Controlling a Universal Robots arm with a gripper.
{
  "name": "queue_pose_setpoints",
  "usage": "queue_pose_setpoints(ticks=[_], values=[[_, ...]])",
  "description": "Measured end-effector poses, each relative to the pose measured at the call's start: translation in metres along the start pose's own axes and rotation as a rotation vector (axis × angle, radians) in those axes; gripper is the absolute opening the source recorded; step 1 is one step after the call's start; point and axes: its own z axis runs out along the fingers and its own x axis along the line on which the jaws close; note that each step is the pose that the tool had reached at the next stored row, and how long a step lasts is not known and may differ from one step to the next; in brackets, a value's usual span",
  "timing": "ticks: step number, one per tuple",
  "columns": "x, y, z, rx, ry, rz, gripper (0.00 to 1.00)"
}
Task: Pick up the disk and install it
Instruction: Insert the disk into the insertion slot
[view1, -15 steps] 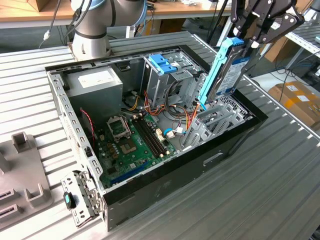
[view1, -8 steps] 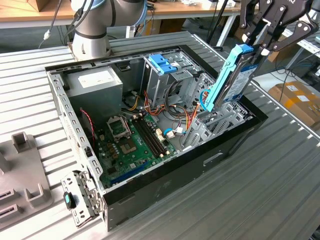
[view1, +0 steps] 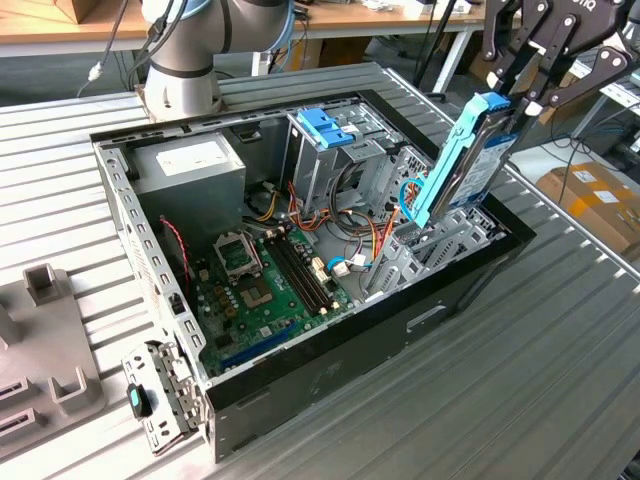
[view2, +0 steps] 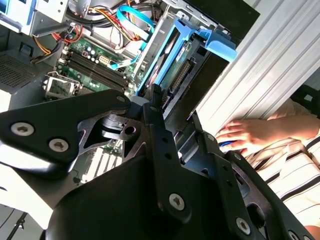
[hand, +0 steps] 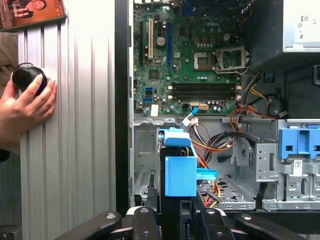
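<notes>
The disk (view1: 468, 165), a silver-grey drive between light-blue rails, stands tilted on end over the metal drive bay (view1: 440, 250) at the exterior view's right end of the open computer case (view1: 330, 330). Its lower end is still above the bay's brackets. My gripper (view1: 516, 104) is shut on the disk's upper end, one black finger on each flat side. In both wrist views the disk (view2: 169, 55) (hand: 180, 172) sticks out from between the fingers (view2: 156, 102) (hand: 145, 220) toward the bay.
Inside the case lie a green motherboard (view1: 265, 275), a grey power supply (view1: 195, 165) and a drive cage with a blue latch (view1: 325, 128). A person's hand (hand: 27, 102) rests on a black knob (hand: 27, 77) on the ribbed table beside the case. A grey fixture (view1: 45, 330) sits at the exterior view's left.
</notes>
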Motion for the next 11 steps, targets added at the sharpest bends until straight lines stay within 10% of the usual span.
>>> queue_pose_setpoints(ticks=[11], values=[[-0.0003, 0.0025, 0.0122, 0.0, 0.0001, 0.0, 0.35]])
